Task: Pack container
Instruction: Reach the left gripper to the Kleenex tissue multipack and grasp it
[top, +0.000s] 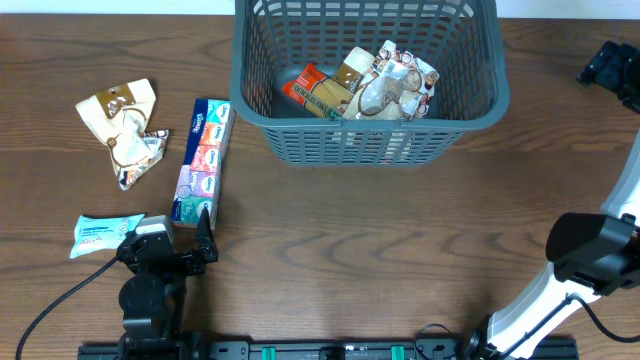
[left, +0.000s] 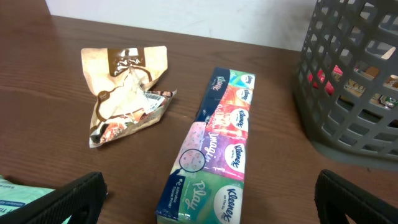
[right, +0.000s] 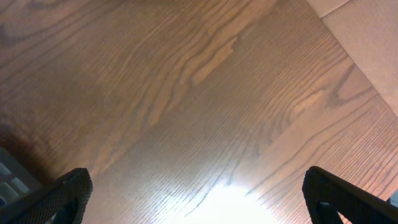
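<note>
Lining up the next pick, I judge: the left gripper (top: 168, 240), spread wide by the near-left edge, must advance and clamp the tissue pack (top: 202, 160). The right gripper (right: 199, 193) hangs spread, empty. The container (top: 350, 124) stands mid far edge, partly filled

overhead: bright, even light from above, sharp all over, soft shadow below the basket (top: 370, 118) on the table (top: 380, 250) | left wrist: dimmer, tissue pack (left: 214, 155) in focus, lower corners dark and blurred | right wrist: white glare at lower centre, dark shade at left edge, wood grain slightly soft
</note>
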